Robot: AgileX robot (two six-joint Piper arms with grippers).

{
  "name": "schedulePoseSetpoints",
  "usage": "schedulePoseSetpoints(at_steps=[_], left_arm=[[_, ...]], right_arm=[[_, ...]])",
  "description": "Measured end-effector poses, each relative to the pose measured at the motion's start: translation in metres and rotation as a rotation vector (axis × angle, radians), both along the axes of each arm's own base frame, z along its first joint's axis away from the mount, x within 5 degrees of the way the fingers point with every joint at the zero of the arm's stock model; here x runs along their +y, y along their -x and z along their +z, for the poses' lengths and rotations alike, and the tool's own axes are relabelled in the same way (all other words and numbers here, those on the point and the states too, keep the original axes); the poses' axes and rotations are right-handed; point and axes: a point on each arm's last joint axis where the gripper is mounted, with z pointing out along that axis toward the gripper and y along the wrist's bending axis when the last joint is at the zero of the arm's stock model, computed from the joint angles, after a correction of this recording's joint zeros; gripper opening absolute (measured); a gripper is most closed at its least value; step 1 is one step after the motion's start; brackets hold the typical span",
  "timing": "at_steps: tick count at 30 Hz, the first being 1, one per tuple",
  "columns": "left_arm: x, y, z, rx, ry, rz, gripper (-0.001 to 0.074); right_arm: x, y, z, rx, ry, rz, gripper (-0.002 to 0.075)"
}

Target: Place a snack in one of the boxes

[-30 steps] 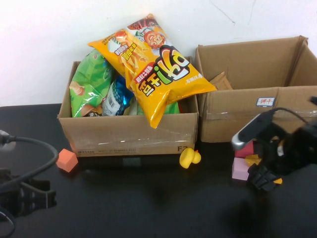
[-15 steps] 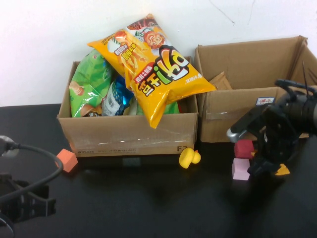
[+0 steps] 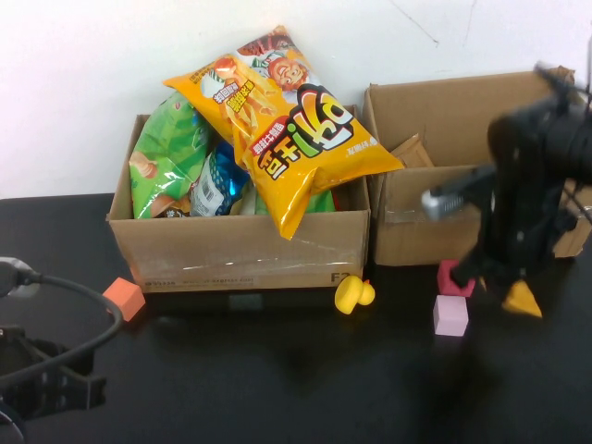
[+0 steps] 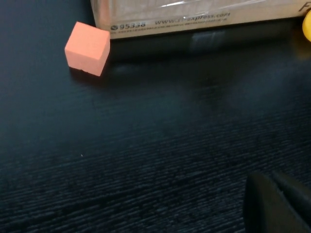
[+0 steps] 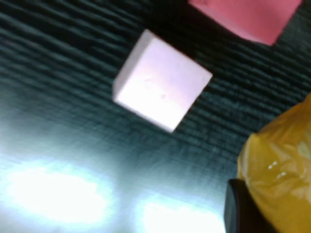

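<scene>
Snack packet hangs clamped in right gripper, above the black table, in front of the labelled cardboard box. Pink cube sits just beside, below-left; red cube behind it against the box front. Yellow duck near the other, chip-filled box. Left gripper low at near-left; finger state cannot be told. Orange cube well apart.

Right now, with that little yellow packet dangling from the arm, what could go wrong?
The right gripper holds the snack packet only by its top edge, so it might slip out. It hangs below the labelled box's front wall and could catch there. The left gripper rests far off, posing no risk.
</scene>
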Motion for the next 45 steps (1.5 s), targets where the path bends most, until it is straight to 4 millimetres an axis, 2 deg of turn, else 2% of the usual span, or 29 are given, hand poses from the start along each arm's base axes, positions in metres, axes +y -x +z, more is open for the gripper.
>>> schedulePoseSetpoints(at_steps=[1, 5, 9, 12, 16, 17, 21, 23, 26, 28, 31, 35, 36, 39, 42, 45], left_arm=[[0.0, 0.0, 0.0, 0.005, 0.003, -0.002, -0.0002], [-0.002, 0.002, -0.001, 0.022, 0.017, -0.019, -0.0002], [-0.005, 0.003, 0.0, 0.016, 0.034, -0.048, -0.0002], [-0.007, 0.003, 0.0, 0.011, 0.044, -0.075, -0.0002], [-0.009, 0.004, 0.001, 0.003, 0.045, -0.109, -0.0002], [-0.01, 0.004, 0.001, 0.002, 0.048, -0.116, -0.0002], [-0.012, 0.002, 0.004, -0.032, 0.076, -0.12, -0.0002], [-0.012, 0.002, 0.008, -0.077, 0.077, -0.122, -0.0002], [-0.011, 0.006, 0.018, -0.157, 0.062, -0.119, -0.0002], [-0.009, 0.011, 0.027, -0.232, 0.043, -0.106, -0.0002], [-0.004, 0.023, 0.037, -0.345, 0.019, -0.057, -0.0002], [0.0, 0.044, 0.041, -0.459, 0.013, -0.012, -0.0002], [0.0, 0.051, 0.041, -0.487, 0.006, -0.013, -0.0002], [0.001, 0.067, 0.043, -0.581, -0.057, -0.042, -0.0002], [0.004, 0.082, 0.04, -0.668, -0.105, -0.036, -0.0002], [0.01, 0.088, 0.034, -0.724, -0.119, 0.041, -0.0002]], right_arm=[[0.002, 0.0, 0.008, 0.004, -0.017, -0.011, 0.02], [0.007, -0.006, 0.062, -0.051, -0.082, -0.036, 0.02], [0.011, -0.018, 0.118, -0.239, -0.142, -0.03, 0.02], [0.013, -0.031, 0.143, -0.415, -0.184, -0.03, 0.02], [0.018, -0.046, 0.158, -0.622, -0.248, -0.01, 0.0216], [0.02, -0.05, 0.158, -0.662, -0.26, -0.005, 0.0256], [0.022, -0.061, 0.153, -0.733, -0.259, 0.013, 0.0491], [0.022, -0.063, 0.15, -0.728, -0.253, 0.015, 0.0551], [0.021, -0.06, 0.152, -0.709, -0.243, 0.009, 0.0566], [0.018, -0.053, 0.16, -0.697, -0.236, 0.004, 0.0532], [0.012, -0.035, 0.183, -0.682, -0.23, -0.004, 0.0403], [0.001, -0.002, 0.216, -0.645, -0.187, 0.032, 0.0126], [-0.002, 0.006, 0.224, -0.644, -0.179, 0.041, 0.0083], [-0.009, 0.027, 0.249, -0.687, -0.184, 0.05, 0.0025], [-0.011, 0.047, 0.272, -0.744, -0.249, 0.055, 0.0009], [-0.009, 0.074, 0.295, -0.797, -0.375, 0.087, 0.0004]])
